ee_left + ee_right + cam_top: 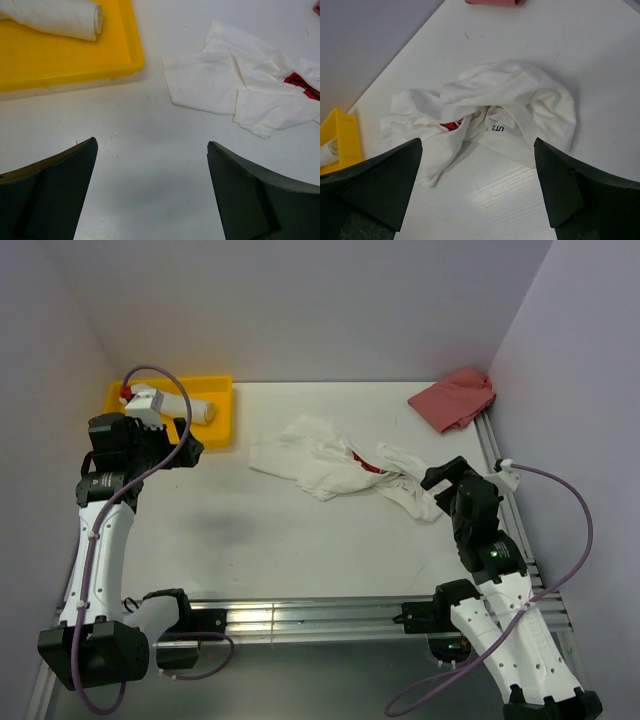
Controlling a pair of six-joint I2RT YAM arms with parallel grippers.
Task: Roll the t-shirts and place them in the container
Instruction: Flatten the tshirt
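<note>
The crumpled shirt (335, 465) lies mid-table, its long axis running left to right and slanting nearward at the right. That end is just beside the right gripper (438, 478), whose jaws are wide and empty, so that arm is nearer. The left gripper (185, 452), also wide, hovers by the tray (222, 435) holding a rolled shirt (200, 410).

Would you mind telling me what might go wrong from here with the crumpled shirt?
The crumpled t-shirt lies bunched, layers overlapping, so the open right claw may pinch several layers and roll it lopsided. One edge lies close to the yellow tray; spreading it might nudge the tray.
</note>
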